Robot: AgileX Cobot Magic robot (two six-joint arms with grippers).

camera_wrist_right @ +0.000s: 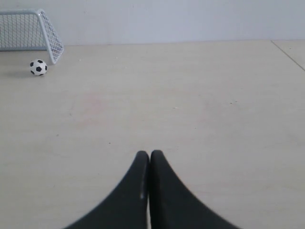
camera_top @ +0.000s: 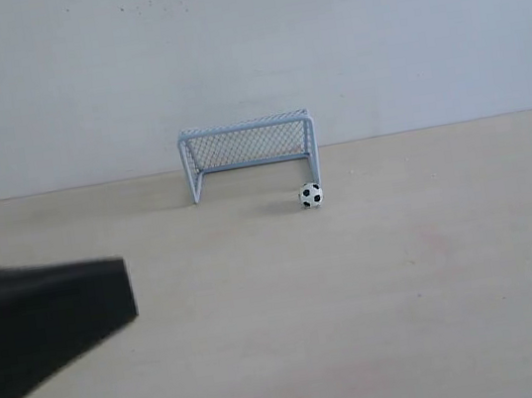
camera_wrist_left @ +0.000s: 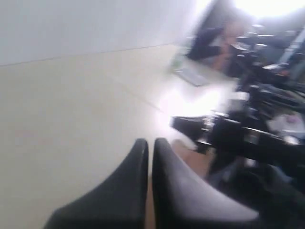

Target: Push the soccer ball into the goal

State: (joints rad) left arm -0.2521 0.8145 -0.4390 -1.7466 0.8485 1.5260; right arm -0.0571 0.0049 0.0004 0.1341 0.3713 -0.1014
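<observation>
The goal [camera_top: 248,147] stands at the far edge of the tabletop [camera_top: 410,288], about midway along it and close to the pale wall [camera_top: 243,42], with its open mouth facing the near edge. The soccer ball [camera_top: 311,194] rests on the tabletop just in front of the goal line, beside the foot of the post on the right arm's side. It is outside the frame, and whether it touches the post cannot be told.

The right wrist view shows the right gripper [camera_wrist_right: 149,153] clenched, with its two dark fingers pressed together and nothing between them. It hangs low over bare tabletop, well apart from the ball [camera_wrist_right: 38,67] and the goal [camera_wrist_right: 28,31].

The left gripper [camera_wrist_left: 149,142] is also closed and empty, with only a thin slit between its fingers. That view is blurred; it shows the gripper near a side edge of the tabletop, with dark equipment [camera_wrist_left: 257,143] beyond.

In the exterior view, a dark smeared shape [camera_top: 44,322] near the near-left corner is probably the left arm.
</observation>
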